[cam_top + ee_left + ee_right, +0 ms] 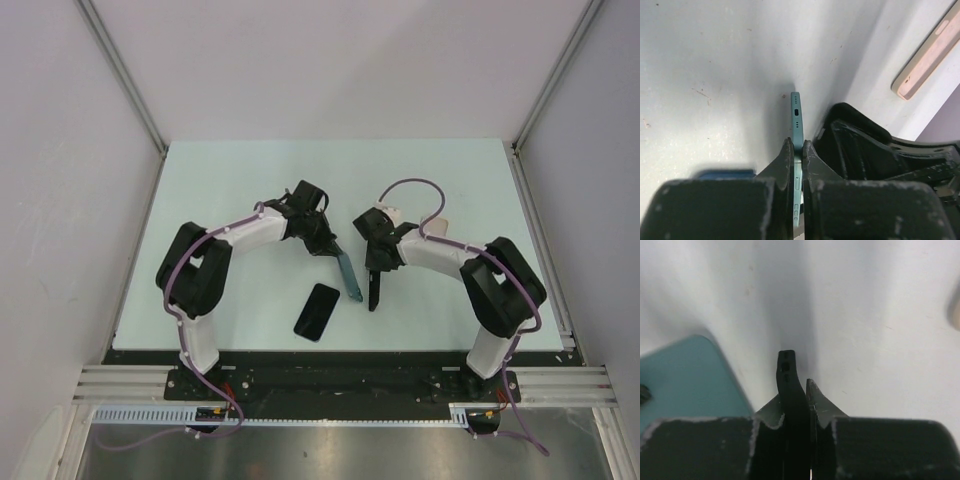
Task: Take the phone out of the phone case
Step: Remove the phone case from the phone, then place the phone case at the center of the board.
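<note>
left wrist: left tool (pixel 796 150) grips teal phone (pixel 796 112), right tool (pixel 799 390) black case (pixel 786 365)

Seen from the left wrist, the lower half of a thin teal slab (pixel 796 117) shows between the left arm's fingers (pixel 785 165), whose near blocks are out of focus. Whether it is phone or case cannot be told. A blue-green smear (pixel 722 173) beside them is too blurred to name. A beige slab (pixel 927 57) is cut off by that view's right edge. From the right wrist, a black strip (pixel 788 385) is lost from sight between the right arm's fingers (pixel 820 405), and the teal slab, blurred, runs off the left edge. From overhead, the right arm (pixel 440 255) hides most of the beige slab.
</note>
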You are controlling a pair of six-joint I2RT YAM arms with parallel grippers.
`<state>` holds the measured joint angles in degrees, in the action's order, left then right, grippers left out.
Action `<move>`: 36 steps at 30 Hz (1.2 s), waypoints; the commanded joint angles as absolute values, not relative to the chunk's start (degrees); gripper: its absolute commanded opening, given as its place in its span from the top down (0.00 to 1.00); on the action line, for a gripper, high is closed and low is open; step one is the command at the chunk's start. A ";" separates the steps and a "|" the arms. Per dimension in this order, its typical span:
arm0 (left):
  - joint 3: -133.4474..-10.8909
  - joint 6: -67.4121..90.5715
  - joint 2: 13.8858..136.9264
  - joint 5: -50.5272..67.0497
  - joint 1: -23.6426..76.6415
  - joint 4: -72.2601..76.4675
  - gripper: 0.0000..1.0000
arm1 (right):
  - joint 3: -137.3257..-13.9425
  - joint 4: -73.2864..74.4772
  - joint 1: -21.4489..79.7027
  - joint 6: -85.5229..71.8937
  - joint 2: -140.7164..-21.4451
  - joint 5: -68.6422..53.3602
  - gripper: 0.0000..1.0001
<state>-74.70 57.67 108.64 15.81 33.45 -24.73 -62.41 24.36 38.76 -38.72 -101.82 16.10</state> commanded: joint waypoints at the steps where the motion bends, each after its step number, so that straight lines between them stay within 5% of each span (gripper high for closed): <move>1: -77.43 59.24 102.92 15.03 33.49 -25.93 1.00 | -61.96 35.06 36.74 -37.35 -95.11 21.26 1.00; 9: -80.41 58.54 100.63 12.92 31.12 -26.37 1.00 | -60.74 36.30 30.60 -32.72 -88.16 20.23 1.00; 19: -86.13 47.92 107.21 19.49 25.23 -20.31 1.00 | -44.65 12.23 21.53 -25.84 -80.41 -9.14 0.95; 20: -87.09 46.68 108.10 20.99 24.96 -18.56 1.00 | -44.56 12.13 21.53 -25.67 -81.03 -9.14 0.91; 23: -88.59 42.90 111.25 26.53 23.91 -15.57 1.00 | -44.65 12.92 21.27 -25.66 -83.23 -7.04 0.51; 24: -88.94 42.19 112.05 27.24 23.65 -15.47 1.00 | -44.56 13.53 21.01 -26.19 -83.32 -5.38 0.31; 27: -89.56 39.47 115.04 28.30 22.77 -14.94 1.00 | -44.65 18.18 19.00 -28.73 -81.92 3.13 0.13; 31: -90.70 36.04 118.21 27.95 22.15 -16.25 1.00 | -44.74 24.69 16.18 -29.00 -75.43 8.69 0.09; 34: -92.37 34.19 120.32 26.19 22.06 -19.33 0.83 | -45.00 28.64 13.63 -28.48 -68.31 11.42 0.00; 36: -92.37 33.84 120.50 25.14 22.06 -20.13 0.61 | -45.09 31.27 12.14 -27.43 -63.21 10.99 0.00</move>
<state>-88.99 37.67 120.77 25.17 22.48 -19.33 -43.94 25.17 14.50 -28.32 -71.83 6.37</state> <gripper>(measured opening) 0.266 0.992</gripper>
